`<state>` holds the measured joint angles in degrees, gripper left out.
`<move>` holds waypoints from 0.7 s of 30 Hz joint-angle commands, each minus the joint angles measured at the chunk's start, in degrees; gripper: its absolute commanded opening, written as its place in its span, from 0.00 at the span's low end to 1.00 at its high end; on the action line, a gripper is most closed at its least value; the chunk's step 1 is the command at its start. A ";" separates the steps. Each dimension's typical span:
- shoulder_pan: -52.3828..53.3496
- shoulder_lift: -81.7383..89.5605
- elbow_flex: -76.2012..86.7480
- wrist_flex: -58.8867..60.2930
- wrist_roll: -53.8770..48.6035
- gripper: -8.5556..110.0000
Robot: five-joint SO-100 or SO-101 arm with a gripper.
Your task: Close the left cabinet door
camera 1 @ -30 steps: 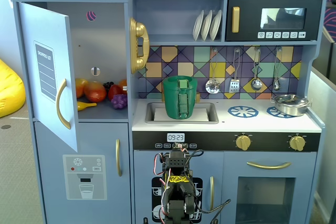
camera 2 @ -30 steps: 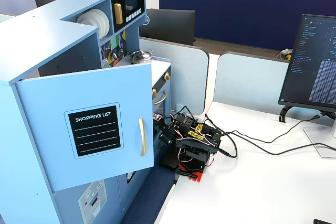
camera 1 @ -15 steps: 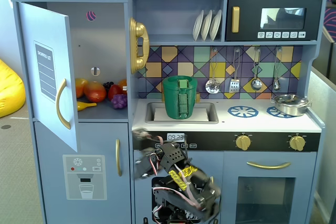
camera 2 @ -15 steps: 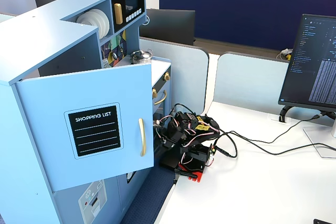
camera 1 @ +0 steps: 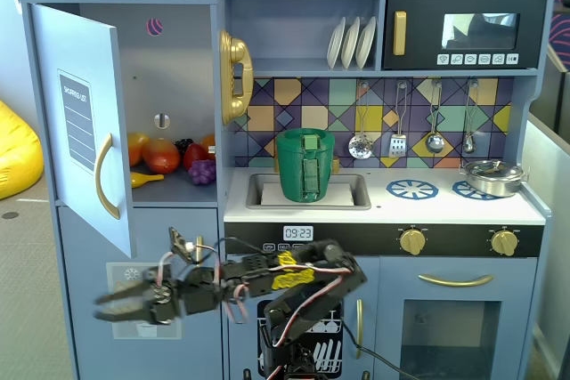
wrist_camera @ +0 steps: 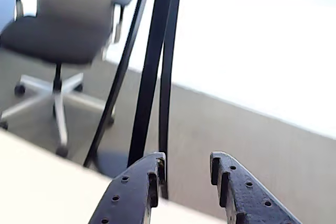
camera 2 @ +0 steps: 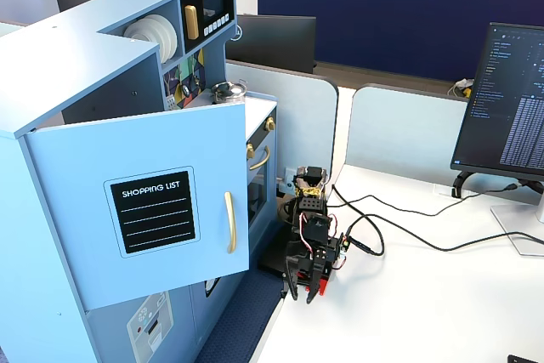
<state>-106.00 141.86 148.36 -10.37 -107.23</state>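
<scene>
The pincer (camera 1: 114, 302) hangs empty with its fingers slightly apart, low in front of the toy kitchen and below the left cabinet door (camera 1: 85, 122), not touching it. That door (camera 2: 144, 218) stands wide open, so the closing push appears entirely undone.

Left cabinet door (camera 2: 144, 210) reads "SHOPPING LIST"; oven clock (camera 1: 297, 233) shows 09:23

Arm low, reaching out level.
Gripper (camera 1: 111, 304) points left in a fixed view; jaws slightly parted, holding nothing, wrist camera confirms gap.
</scene>
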 commanded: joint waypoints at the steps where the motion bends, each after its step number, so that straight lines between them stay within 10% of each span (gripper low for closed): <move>1: 0.00 -13.10 -13.01 -9.93 -2.81 0.07; 21: 15.21 -31.38 -35.60 -7.56 -2.90 0.07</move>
<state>-93.16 108.63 115.49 -17.84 -109.42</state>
